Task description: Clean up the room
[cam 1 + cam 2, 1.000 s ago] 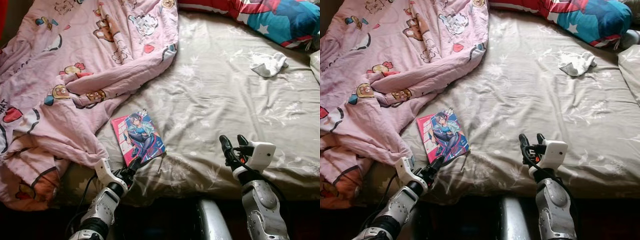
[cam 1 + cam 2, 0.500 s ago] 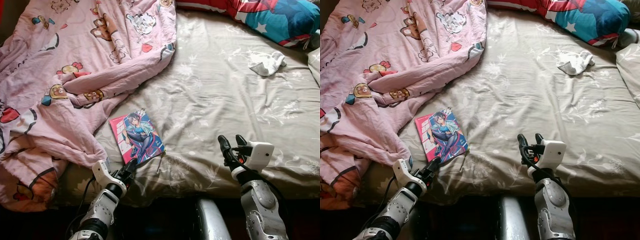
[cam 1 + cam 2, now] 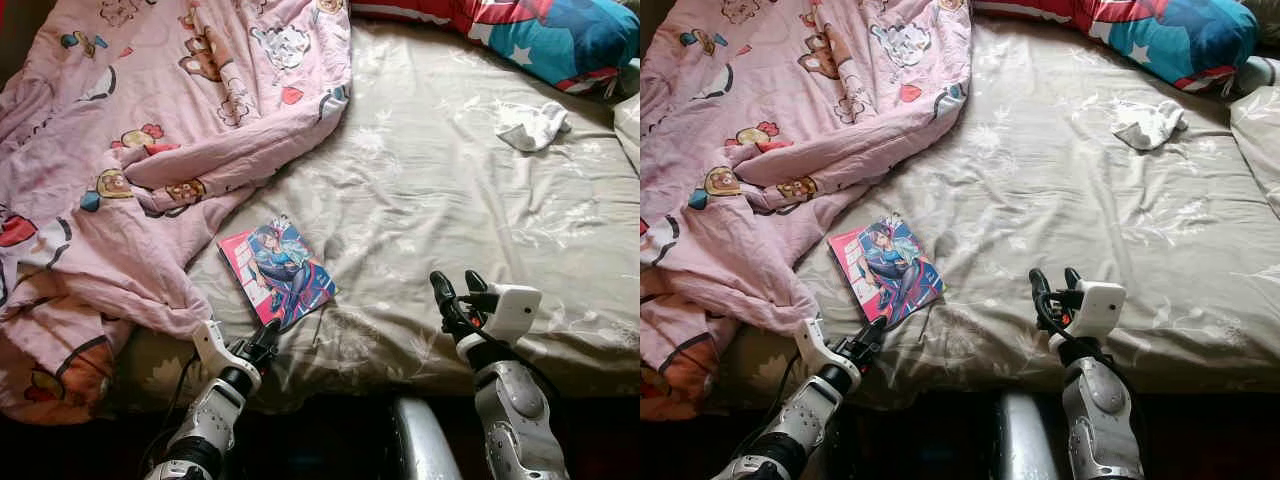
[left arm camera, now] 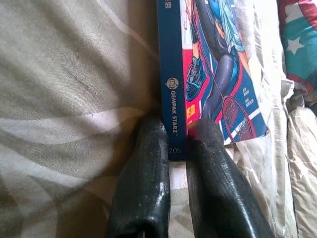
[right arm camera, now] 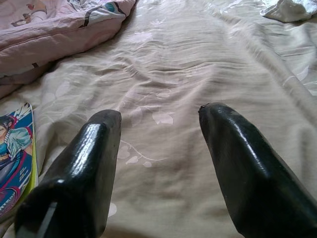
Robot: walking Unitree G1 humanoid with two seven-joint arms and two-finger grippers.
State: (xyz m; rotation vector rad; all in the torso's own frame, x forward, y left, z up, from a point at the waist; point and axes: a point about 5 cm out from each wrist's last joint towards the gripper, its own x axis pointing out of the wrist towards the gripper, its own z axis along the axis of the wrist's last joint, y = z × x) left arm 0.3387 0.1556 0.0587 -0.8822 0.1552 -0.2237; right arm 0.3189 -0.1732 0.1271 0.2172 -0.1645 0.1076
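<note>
At the near edge of the bed (image 3: 420, 200) the left gripper (image 4: 173, 144) has its fingers pinched on just the bottom corner of the comic book (image 3: 277, 270), which lies flat on the beige sheet beside the pink blanket (image 3: 130, 130); so thin a hold on the spine could let the book slip or swing loose if lifted. To the right, the right gripper (image 3: 455, 291) hovers spread and empty. Further back a white cloth (image 3: 533, 125) lies near the star pillow (image 3: 540, 35), and could be overlooked.

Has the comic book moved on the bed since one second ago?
Yes, slightly: pinched by the left hand, the comic book has swung its near end to the right, away from the pink blanket.
</note>
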